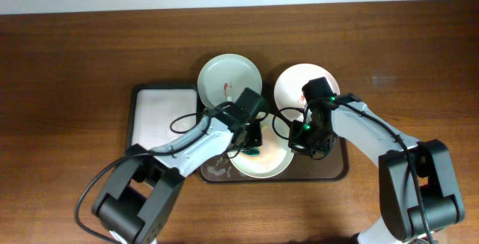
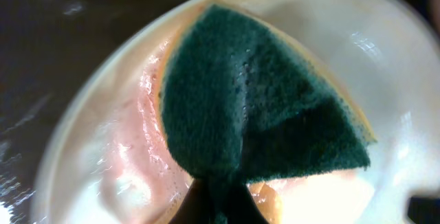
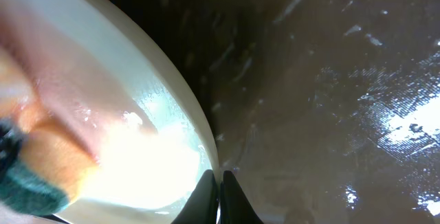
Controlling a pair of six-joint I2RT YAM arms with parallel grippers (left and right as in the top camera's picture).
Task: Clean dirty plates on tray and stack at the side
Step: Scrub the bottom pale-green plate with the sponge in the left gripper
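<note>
One plate [image 1: 271, 166] on the tray [image 1: 338, 171] holds the sponge [image 2: 254, 100].

The left arm [image 1: 187, 143] reaches from its near-side base toward the middle, wrist bent downward. The left gripper [image 1: 253, 138] points down, its fingers pinched tight on a green sponge [image 2: 254, 107]. The right arm [image 1: 367, 128] arcs inward from the other side, and the right gripper [image 1: 313, 145] hangs near the left one, its jaws almost together on the rim of a pale plate [image 3: 158, 148].
</note>
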